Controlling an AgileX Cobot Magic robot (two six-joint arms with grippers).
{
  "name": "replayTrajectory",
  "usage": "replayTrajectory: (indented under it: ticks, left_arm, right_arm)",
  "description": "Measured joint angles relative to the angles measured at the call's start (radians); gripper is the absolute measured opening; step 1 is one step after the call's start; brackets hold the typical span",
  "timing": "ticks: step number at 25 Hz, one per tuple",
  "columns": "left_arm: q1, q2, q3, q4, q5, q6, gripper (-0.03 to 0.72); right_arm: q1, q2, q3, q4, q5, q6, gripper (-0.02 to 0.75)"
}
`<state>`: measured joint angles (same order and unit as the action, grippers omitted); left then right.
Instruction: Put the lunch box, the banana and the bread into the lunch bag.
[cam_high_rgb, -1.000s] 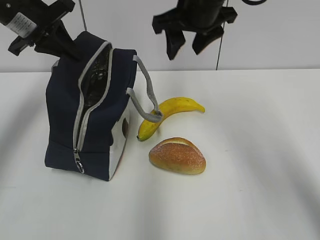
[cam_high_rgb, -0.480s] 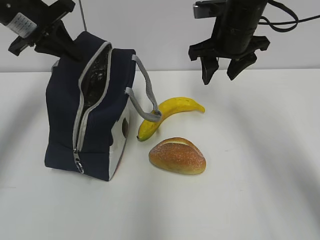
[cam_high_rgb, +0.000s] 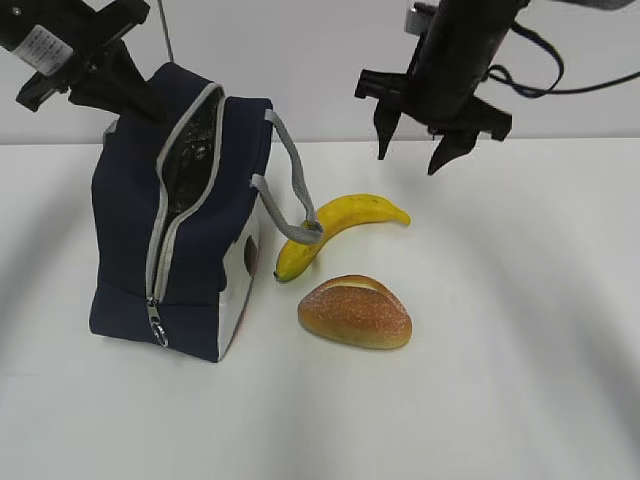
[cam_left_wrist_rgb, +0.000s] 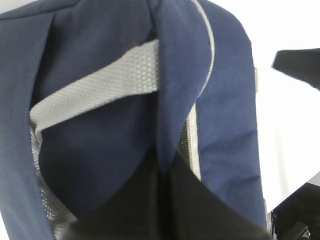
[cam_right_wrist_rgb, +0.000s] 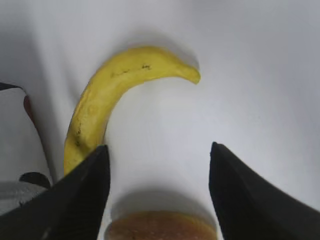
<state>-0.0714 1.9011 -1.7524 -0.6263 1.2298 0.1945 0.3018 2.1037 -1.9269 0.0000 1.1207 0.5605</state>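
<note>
The navy lunch bag (cam_high_rgb: 125, 230) stands at the left with its grey zipper open. My left gripper (cam_high_rgb: 112, 88) is shut on the bag's top edge; in the left wrist view its dark fingers (cam_left_wrist_rgb: 165, 205) pinch the navy fabric below the grey strap (cam_left_wrist_rgb: 95, 92). The banana (cam_high_rgb: 345, 222) lies right of the bag, and the bread (cam_high_rgb: 355, 312) lies in front of it. My right gripper (cam_high_rgb: 411, 157) hangs open and empty above the banana's far tip. In the right wrist view the banana (cam_right_wrist_rgb: 112, 97) and bread (cam_right_wrist_rgb: 162, 227) lie below the open gripper (cam_right_wrist_rgb: 159, 147). The lunch box is out of view.
The white table (cam_high_rgb: 520, 330) spreads to the right and front of the food. A white wall rises behind the table. The bag's grey strap handle (cam_high_rgb: 290, 190) loops out toward the banana. The right arm's cable (cam_high_rgb: 590, 85) trails off to the right.
My right gripper has swung right and come down to hang over the banana's far end. The left gripper and the bag have not moved.
</note>
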Motion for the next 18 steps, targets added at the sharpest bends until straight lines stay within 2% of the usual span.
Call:
replayTrajectory:
  ticks: [5, 13, 18]
  left_arm:
    - [0.000, 0.000, 0.000, -0.004, 0.000, 0.000, 0.000]
    - [0.000, 0.000, 0.000, -0.004, 0.000, 0.000, 0.000]
    - [0.000, 0.000, 0.000, -0.004, 0.000, 0.000, 0.000]
  right_arm:
    - [0.005, 0.082, 0.001, 0.117, -0.072, 0.132, 0.459]
    - [0.029, 0.151, 0.001, 0.171, -0.221, 0.198, 0.459]
    - [0.031, 0.203, 0.001, 0.245, -0.273, 0.221, 0.459]
